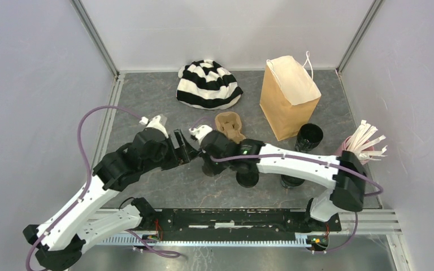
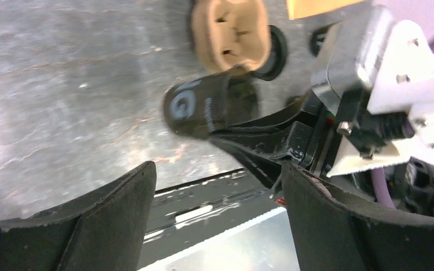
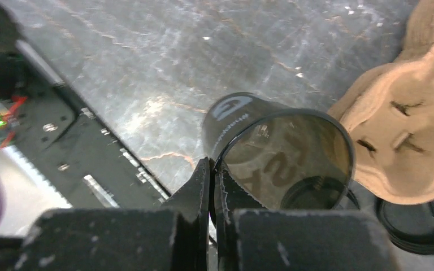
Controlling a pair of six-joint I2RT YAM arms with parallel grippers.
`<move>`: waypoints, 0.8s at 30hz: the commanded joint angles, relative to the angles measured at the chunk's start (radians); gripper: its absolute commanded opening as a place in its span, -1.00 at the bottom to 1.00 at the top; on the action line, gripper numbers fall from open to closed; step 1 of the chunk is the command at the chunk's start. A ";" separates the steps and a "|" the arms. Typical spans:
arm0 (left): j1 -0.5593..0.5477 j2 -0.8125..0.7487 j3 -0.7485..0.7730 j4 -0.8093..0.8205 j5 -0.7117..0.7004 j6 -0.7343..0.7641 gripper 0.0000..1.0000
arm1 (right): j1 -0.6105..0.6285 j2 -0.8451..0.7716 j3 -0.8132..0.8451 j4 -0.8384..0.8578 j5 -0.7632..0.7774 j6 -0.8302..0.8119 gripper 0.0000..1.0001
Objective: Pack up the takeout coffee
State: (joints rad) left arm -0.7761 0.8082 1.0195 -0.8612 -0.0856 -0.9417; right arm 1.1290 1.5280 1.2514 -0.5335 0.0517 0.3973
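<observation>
Centrally: one black coffee cup (image 3: 233, 119), open-mouthed and tipped over, its mouth toward the right wrist camera and a grey logo on its wall. It sits near the middle of the grey table (image 1: 147, 101), just beside the brown moulded-cardboard carrier (image 3: 407, 141). The right gripper (image 3: 211, 169) pinches the cup's rim, jaws closed on the thin wall. Cannot tell whether the cup's base touches the table. The left gripper (image 2: 217, 180) hovers just left of it, jaws wide apart, nothing between them. A black round lid (image 3: 421, 228) lies flat at the carrier's edge. A second black cup (image 1: 309, 136) stands upright, open-topped, just beside the near corner of the brown paper bag (image 1: 285, 99). The bag is upright with its mouth open. A striped hat (image 1: 208, 84) lies at the far centre; white sticks (image 1: 368, 141) stand at the right edge.
</observation>
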 commanded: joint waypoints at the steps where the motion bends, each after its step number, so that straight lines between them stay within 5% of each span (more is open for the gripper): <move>1: -0.001 -0.050 0.035 -0.077 -0.145 -0.059 0.75 | 0.129 0.125 0.109 -0.228 0.366 -0.015 -1.00; 5: -0.002 -0.089 0.031 -0.109 -0.186 -0.072 0.75 | 0.182 0.156 0.099 -0.236 0.393 -0.015 -0.98; 15: -0.002 -0.126 0.002 -0.114 -0.187 -0.089 0.76 | 0.190 0.123 0.135 -0.221 0.280 -0.017 -0.05; 24: -0.002 -0.112 -0.009 -0.071 -0.134 -0.076 0.83 | 0.094 -0.062 0.191 -0.343 0.252 -0.004 0.29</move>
State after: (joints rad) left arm -0.7799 0.6754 1.0225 -0.9829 -0.2180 -0.9947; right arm 1.2716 1.6218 1.3811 -0.8303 0.3042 0.3958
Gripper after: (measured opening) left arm 0.899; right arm 0.621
